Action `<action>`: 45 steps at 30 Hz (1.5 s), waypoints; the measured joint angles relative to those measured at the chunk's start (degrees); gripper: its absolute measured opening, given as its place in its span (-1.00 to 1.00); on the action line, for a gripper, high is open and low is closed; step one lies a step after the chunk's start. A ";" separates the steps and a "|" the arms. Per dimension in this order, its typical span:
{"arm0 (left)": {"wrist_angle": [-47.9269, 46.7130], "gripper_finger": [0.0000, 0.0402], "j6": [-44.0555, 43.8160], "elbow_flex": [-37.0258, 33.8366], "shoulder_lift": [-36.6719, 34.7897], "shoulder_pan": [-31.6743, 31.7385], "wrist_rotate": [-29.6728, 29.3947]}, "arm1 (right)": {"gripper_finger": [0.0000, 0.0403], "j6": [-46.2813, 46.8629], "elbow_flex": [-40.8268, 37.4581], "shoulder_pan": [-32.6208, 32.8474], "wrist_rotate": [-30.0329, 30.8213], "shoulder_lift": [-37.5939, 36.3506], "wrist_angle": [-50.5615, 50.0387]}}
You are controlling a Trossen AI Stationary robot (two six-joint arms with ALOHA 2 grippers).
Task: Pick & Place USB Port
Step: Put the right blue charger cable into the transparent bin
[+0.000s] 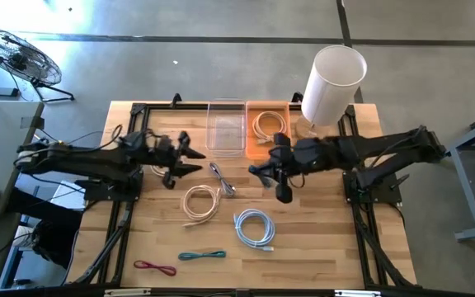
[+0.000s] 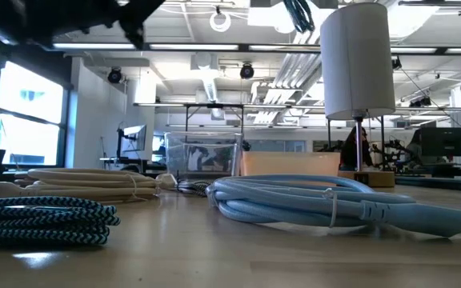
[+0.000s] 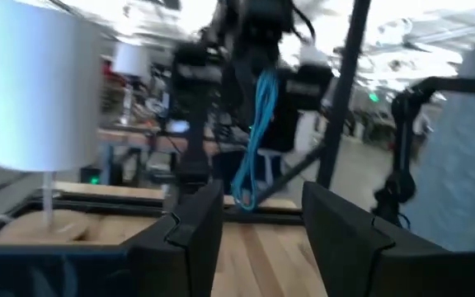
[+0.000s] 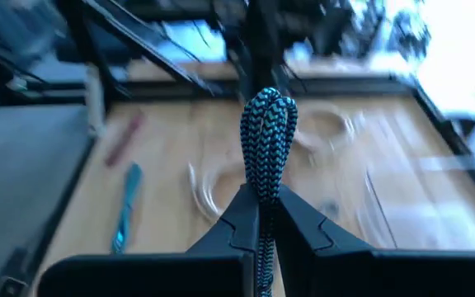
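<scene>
My right gripper (image 1: 261, 172) hovers over the table's middle, shut on a black-and-teal braided cable (image 4: 268, 140). The left wrist view shows that cable (image 3: 254, 140) as a blue strand hanging under the right arm. My left gripper (image 1: 195, 162) faces it from the left, open and holding nothing; its fingers (image 3: 188, 239) frame the view. A clear bin (image 1: 226, 128) and an orange bin (image 1: 280, 106) stand at the far edge. A beige cable coil (image 1: 264, 125) lies in the orange bin. My right gripper pinches the braided cable between its two fingers, just below a folded bend (image 4: 267, 111) that sticks out past the fingertips. The fingers come from the table's right, slanting down. The rest of the cable hangs below the gripper, clear of the table.
On the table lie a beige coil (image 1: 200, 202), a pale blue coil (image 1: 254, 227), a grey cable (image 1: 223, 180), a teal cable (image 1: 202, 255) and a red cable (image 1: 155, 267). A white cylinder on a stand (image 1: 332, 82) rises at the far right corner.
</scene>
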 joint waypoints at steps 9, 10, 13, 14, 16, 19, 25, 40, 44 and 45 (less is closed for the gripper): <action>-1.27 -0.19 3.81 17.44 18.25 0.04 12.95 | -0.95 -5.26 1.01 -4.34 -9.62 0.04 8.32; -2.12 -0.19 3.75 19.25 19.69 0.04 13.35 | -0.95 -5.27 1.00 -4.62 -10.25 0.04 8.96; -6.31 -0.19 3.82 24.36 22.63 0.07 14.07 | -0.95 -5.28 1.00 -4.98 -13.09 0.04 10.30; -7.97 -0.19 4.45 26.09 23.52 0.07 14.15 | -0.95 -5.28 1.00 -4.98 -13.95 0.04 10.62; -12.60 -0.19 6.27 29.01 24.76 0.07 14.12 | -0.95 -5.28 1.00 -4.95 -14.50 0.04 10.73; -17.21 -0.19 10.13 33.03 26.86 0.07 13.11 | -0.95 -6.25 1.00 -4.50 -14.64 0.04 10.72; -20.58 -0.19 10.67 37.68 29.61 0.09 15.50 | -0.95 -6.75 1.01 -4.02 -14.54 0.04 10.87; -21.10 -0.19 9.01 38.88 31.10 0.07 17.69 | -0.95 -7.58 1.02 -6.49 -14.11 1.59 11.59; -21.12 -0.19 9.17 38.88 31.12 0.07 17.76 | -0.95 -6.66 1.02 -7.57 -16.16 3.95 13.07; -21.08 -0.19 9.34 38.88 31.30 0.07 17.77 | -0.95 -6.69 1.02 -7.80 -16.93 4.41 13.34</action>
